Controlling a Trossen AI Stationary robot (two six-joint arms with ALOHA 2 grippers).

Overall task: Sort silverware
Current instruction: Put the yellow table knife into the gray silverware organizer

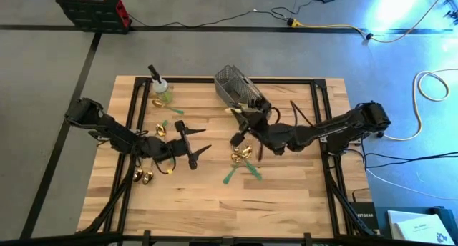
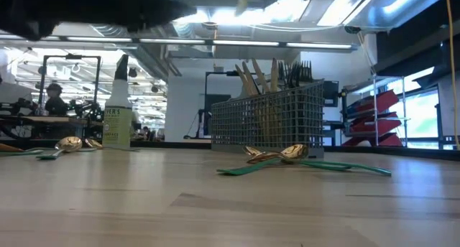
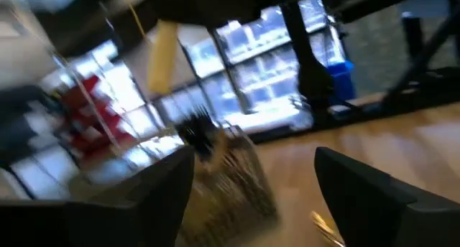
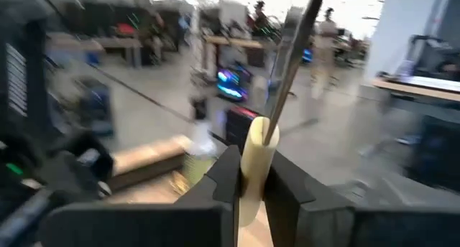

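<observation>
My right gripper point(image 1: 248, 123) hangs above the table's middle, just near the grey wire caddy point(image 1: 235, 86), shut on a cream-handled piece of silverware point(image 4: 256, 150) whose dark shaft point(image 4: 293, 67) sticks out beyond the fingers. My left gripper point(image 1: 192, 140) is open at centre left with nothing between its fingers point(image 3: 147, 197). Loose silverware lies flat on the wood: gold spoons point(image 1: 240, 156) and green-handled pieces point(image 1: 242, 174) in the middle, more gold ones at the left point(image 1: 143, 176). Several pieces stand upright in the caddy point(image 2: 267, 121). My right gripper pinches the cream handle point(image 4: 253, 176) between its two fingers. The handle runs out from between the fingers point(image 4: 223, 182), with the dark shaft beyond it. The piece is lifted clear of the table.
A spray bottle of green liquid point(image 1: 161, 90) stands at the far left of the table. More gold and green pieces lie near it point(image 1: 163, 126). The wood near the front edge point(image 1: 215, 210) is bare. A black frame runs round the table's edges point(image 1: 320, 131).
</observation>
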